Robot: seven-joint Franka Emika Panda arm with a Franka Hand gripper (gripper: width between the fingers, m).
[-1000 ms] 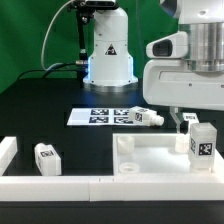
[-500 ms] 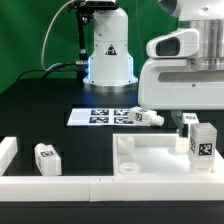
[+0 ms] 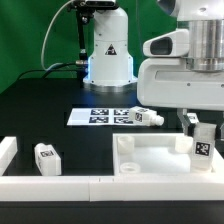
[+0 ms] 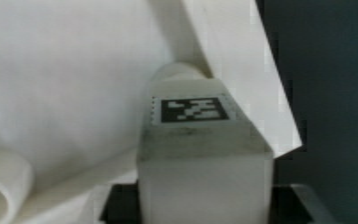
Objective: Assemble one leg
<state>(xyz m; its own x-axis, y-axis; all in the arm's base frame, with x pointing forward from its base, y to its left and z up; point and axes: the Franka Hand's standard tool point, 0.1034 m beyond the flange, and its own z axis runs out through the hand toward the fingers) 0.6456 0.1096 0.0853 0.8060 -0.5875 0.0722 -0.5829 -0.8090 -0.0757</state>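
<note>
My gripper [image 3: 200,128] is shut on a leg [image 3: 203,143], a stubby white block with a black-and-white tag, and holds it upright over the right end of the white tabletop [image 3: 150,160]. In the wrist view the leg [image 4: 197,140] fills the middle, with dark fingers [image 4: 123,203] on either side of it and the tabletop [image 4: 69,90] behind. Whether the leg's foot touches the tabletop is hidden. A second leg [image 3: 46,157] lies on its side at the exterior view's left. A third leg [image 3: 146,117] lies on its side behind the tabletop.
The marker board [image 3: 100,116] lies behind the tabletop, in front of the robot base [image 3: 108,55]. A white rail [image 3: 50,184] runs along the front edge, with a raised end [image 3: 7,150] at the exterior view's left.
The gripper with the leg has hardly moved. The other legs have not moved.
</note>
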